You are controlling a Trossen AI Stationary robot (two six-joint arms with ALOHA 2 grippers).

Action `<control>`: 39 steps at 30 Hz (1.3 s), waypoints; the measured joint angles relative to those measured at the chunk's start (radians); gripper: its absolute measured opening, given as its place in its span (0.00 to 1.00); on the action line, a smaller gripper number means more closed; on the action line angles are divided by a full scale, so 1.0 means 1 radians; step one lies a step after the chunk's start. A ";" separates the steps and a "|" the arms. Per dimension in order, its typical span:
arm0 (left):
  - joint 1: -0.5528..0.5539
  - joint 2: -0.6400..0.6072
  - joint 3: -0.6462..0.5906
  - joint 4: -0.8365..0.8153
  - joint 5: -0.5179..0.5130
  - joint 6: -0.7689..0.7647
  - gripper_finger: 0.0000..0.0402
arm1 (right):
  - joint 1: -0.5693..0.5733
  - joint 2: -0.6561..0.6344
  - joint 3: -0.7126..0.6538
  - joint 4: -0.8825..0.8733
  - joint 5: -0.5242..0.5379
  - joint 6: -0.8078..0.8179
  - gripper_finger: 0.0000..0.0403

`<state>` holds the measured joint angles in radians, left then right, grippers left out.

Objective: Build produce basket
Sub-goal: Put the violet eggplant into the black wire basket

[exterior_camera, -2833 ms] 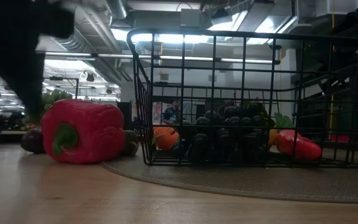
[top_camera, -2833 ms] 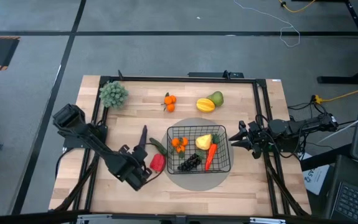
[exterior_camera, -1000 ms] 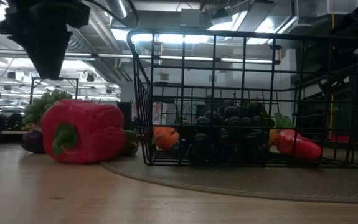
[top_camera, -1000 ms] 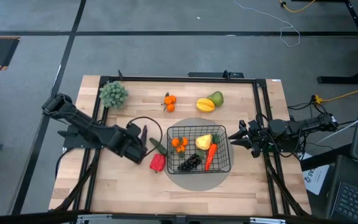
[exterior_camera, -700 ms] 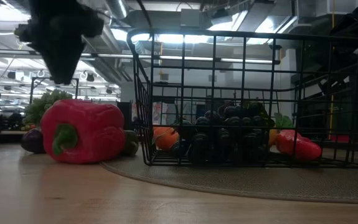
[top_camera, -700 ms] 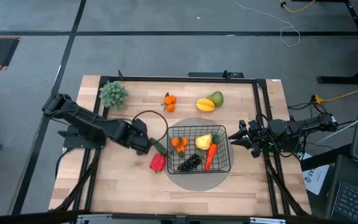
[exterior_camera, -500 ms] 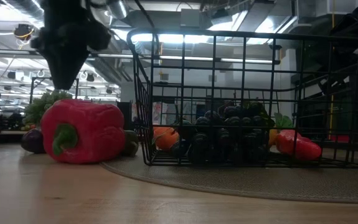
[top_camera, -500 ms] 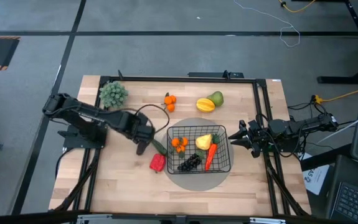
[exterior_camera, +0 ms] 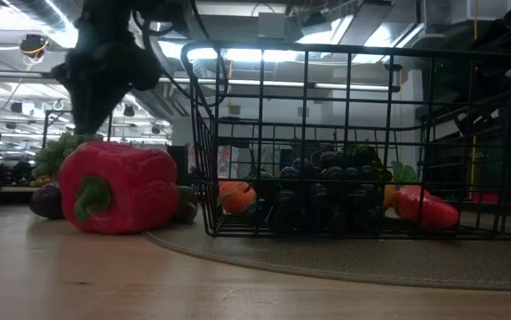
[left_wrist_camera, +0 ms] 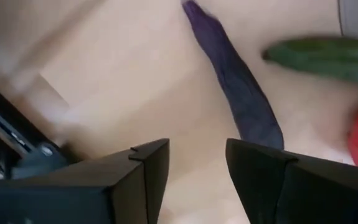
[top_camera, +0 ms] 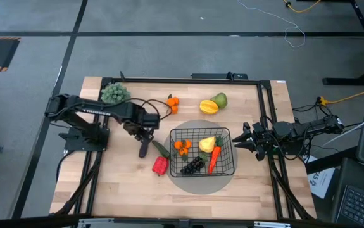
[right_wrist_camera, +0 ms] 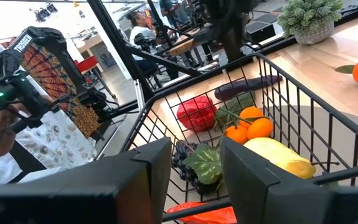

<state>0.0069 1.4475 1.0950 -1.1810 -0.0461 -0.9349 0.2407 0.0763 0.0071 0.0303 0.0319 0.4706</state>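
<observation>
Left gripper point(top_camera: 145, 134), fingers apart and empty, above the eggplant point(top_camera: 144, 147) on bare wood left of the basket point(top_camera: 227, 167). Cucumber point(top_camera: 162, 149) just beside the eggplant, between it and the basket; pepper point(top_camera: 160, 165) nearer the front edge, close to the basket's left wall. Inside the basket: orange cluster point(top_camera: 182, 146), yellow fruit point(top_camera: 206, 145), carrot point(top_camera: 214, 159), grapes point(top_camera: 192, 166). Basket on the grey disc point(top_camera: 202, 184). Toward the far edge: second orange cluster point(top_camera: 172, 103), yellow fruit point(top_camera: 208, 107) touching green fruit point(top_camera: 220, 100); potted plant point(top_camera: 114, 94) at the far left corner. Right gripper point(top_camera: 244, 139), fingers apart and empty, just beside the basket's right wall.
</observation>
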 joint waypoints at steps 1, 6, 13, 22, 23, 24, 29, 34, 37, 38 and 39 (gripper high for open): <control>-0.019 -0.002 0.000 -0.001 0.023 -0.015 0.36 | 0.000 0.000 0.000 0.000 0.000 0.000 0.33; -0.162 -0.043 0.000 -0.008 0.114 -0.021 0.36 | 0.000 0.000 0.000 -0.001 0.000 0.000 0.33; -0.381 -0.172 -0.046 0.044 -0.311 -0.049 0.36 | 0.000 0.000 0.000 0.000 0.001 0.000 0.33; -0.428 -0.418 -0.411 0.372 -0.655 -0.410 0.36 | 0.000 0.000 0.000 0.000 0.001 0.028 0.33; -0.427 -0.427 -0.441 0.440 -0.653 -0.425 0.36 | 0.000 0.000 0.000 0.000 0.001 0.028 0.33; -0.427 -0.430 -0.468 0.508 -0.651 -0.424 0.36 | 0.000 0.000 0.000 0.000 0.001 0.028 0.33; -0.427 -0.433 -0.533 0.724 -0.651 -0.330 0.37 | 0.000 0.000 0.000 0.000 0.002 0.026 0.33; -0.424 -0.405 -0.537 0.733 -0.676 -0.341 0.37 | 0.000 0.000 0.000 0.000 0.002 0.025 0.33; -0.424 -0.405 -0.537 0.733 -0.664 -0.332 0.37 | 0.000 0.000 0.000 0.000 0.002 0.024 0.33; -0.424 -0.401 -0.537 0.733 -0.664 -0.331 0.37 | 0.000 0.000 0.000 0.000 0.002 0.023 0.33; -0.420 -0.393 -0.537 0.734 -0.659 -0.335 0.37 | 0.000 0.000 0.000 0.000 0.003 0.023 0.33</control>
<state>-0.4136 1.0547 0.5579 -0.4468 -0.7050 -1.2700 0.2408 0.0765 0.0071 0.0303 0.0348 0.4938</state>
